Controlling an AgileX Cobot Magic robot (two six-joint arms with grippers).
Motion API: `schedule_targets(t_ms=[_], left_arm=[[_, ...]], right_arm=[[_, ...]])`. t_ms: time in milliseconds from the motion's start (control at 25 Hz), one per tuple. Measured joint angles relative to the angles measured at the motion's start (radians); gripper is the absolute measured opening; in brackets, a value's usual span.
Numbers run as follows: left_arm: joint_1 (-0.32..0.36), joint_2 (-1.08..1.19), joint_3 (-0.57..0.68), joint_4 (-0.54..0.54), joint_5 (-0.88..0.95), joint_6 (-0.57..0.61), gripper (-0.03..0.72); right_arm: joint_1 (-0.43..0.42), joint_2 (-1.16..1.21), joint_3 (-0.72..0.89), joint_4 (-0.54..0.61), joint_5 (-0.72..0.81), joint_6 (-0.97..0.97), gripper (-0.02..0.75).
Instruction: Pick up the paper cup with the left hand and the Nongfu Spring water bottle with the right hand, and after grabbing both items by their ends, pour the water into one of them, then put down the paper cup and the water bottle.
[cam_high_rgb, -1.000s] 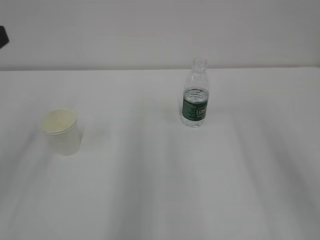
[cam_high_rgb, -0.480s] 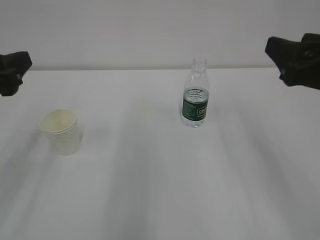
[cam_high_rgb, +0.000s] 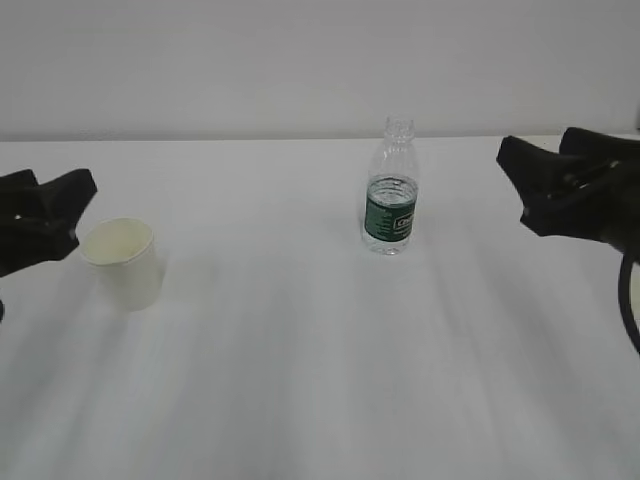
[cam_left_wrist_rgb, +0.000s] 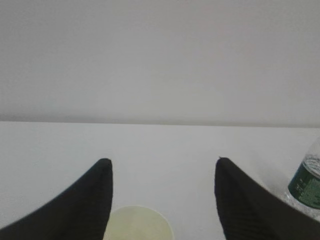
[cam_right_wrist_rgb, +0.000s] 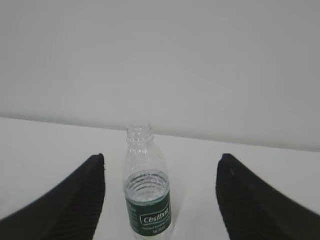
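The paper cup (cam_high_rgb: 125, 262) stands upright on the white table at the left, cream inside. The Cestbon water bottle (cam_high_rgb: 390, 195) stands upright right of centre, uncapped, with a dark green label. My left gripper (cam_high_rgb: 80, 212) hovers just left of the cup, open and empty. In the left wrist view the gripper (cam_left_wrist_rgb: 162, 162) shows spread fingers, with the cup (cam_left_wrist_rgb: 137, 226) low between them and the bottle (cam_left_wrist_rgb: 307, 182) at the right edge. My right gripper (cam_high_rgb: 530, 175) is open, well right of the bottle. The right wrist view frames the bottle (cam_right_wrist_rgb: 147, 200) between the open gripper's (cam_right_wrist_rgb: 162, 157) fingers, not touching.
The white table (cam_high_rgb: 320, 380) spreads across the whole exterior view, and a plain pale wall rises behind its far edge. Nothing else stands on the table between the cup and the bottle.
Both grippers have come into the exterior view from the sides and lower, the left one nearing the cup, the right one nearing the bottle. Cup and bottle have not moved.
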Motion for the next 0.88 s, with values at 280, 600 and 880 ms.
schedule_targets(t_ms=[280,600,880], left_arm=[[0.0,0.283,0.0,0.157,-0.179,-0.096,0.461],[0.0,0.379,-0.004,0.224,-0.187,-0.104,0.461],[0.0,0.379,-0.004,0.235,-0.187,-0.104,0.461]], right_arm=[[0.0,0.246,0.002,-0.035,-0.223,0.0,0.519],[0.0,0.419,-0.002,-0.022,-0.31,-0.005,0.52],[0.0,0.48,-0.002,0.01,-0.32,-0.074,0.526]])
